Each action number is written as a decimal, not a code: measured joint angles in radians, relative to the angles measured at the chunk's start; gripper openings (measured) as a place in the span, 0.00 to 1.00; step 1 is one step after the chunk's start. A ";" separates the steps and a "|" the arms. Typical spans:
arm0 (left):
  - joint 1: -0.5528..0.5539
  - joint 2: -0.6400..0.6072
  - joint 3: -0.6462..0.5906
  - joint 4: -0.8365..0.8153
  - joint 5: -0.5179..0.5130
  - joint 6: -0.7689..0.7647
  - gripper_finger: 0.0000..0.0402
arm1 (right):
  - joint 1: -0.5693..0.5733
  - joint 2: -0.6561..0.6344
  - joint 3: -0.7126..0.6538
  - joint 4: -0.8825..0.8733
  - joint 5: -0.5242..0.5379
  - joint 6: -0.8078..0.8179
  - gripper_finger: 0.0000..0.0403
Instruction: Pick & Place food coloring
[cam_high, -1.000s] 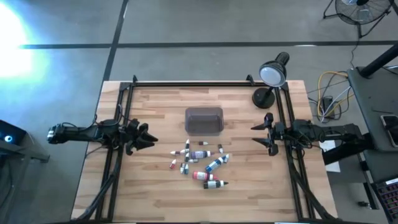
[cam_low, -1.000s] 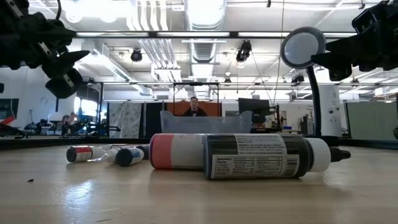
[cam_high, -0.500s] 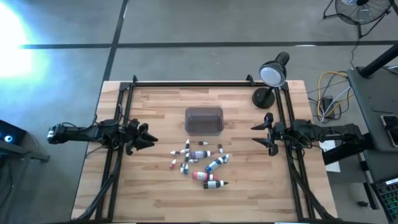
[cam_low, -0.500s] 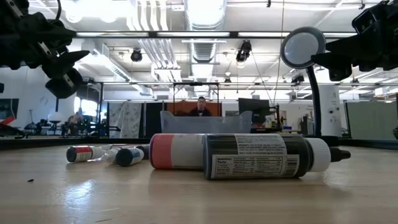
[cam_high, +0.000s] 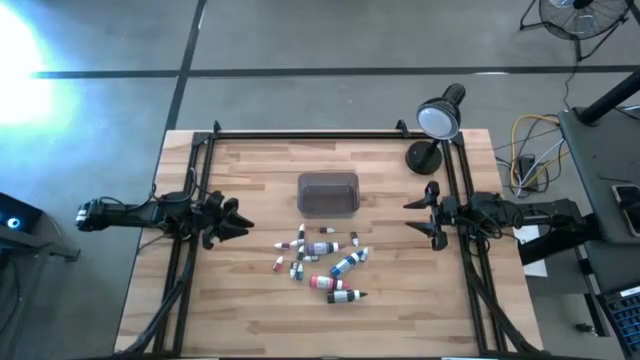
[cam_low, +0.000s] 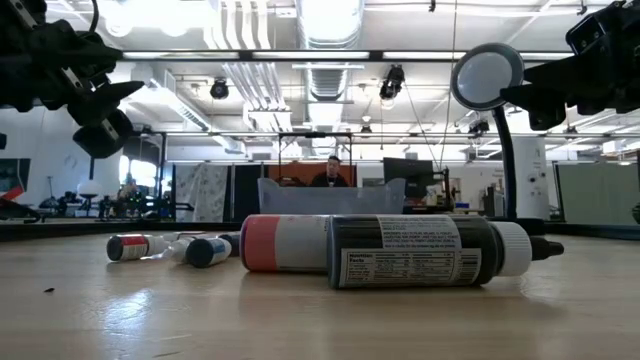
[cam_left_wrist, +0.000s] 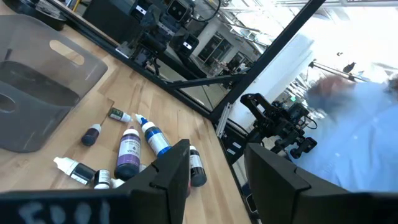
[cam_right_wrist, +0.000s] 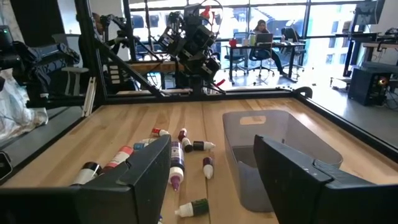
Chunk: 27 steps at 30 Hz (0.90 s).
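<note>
Both grippers, left (cam_high: 236, 222) and right (cam_high: 424, 215), hover open and empty either side of the scattered bottles (cam_high: 322, 263) beside the tray (cam_high: 328, 194).

The left arm reached in from the table's left side, held level above the surface; its left gripper (cam_high: 236, 226) pointed toward the table's middle, fingers parted with a clear gap between them, nothing held; the right arm came in from the right side, likewise level and raised; its right gripper (cam_high: 416, 217) faced the middle too, fingers spread apart and empty.
</note>
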 joint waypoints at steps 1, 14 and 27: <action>0.000 0.000 0.000 0.000 0.000 0.000 0.33 | 0.000 0.000 0.000 0.000 0.000 -0.001 0.56; 0.000 0.000 0.000 0.007 -0.024 0.043 0.33 | 0.000 0.000 0.000 0.000 0.000 0.003 0.56; 0.000 -0.001 0.000 0.212 -0.565 -0.359 0.33 | -0.001 0.000 0.000 0.015 0.128 -0.091 0.56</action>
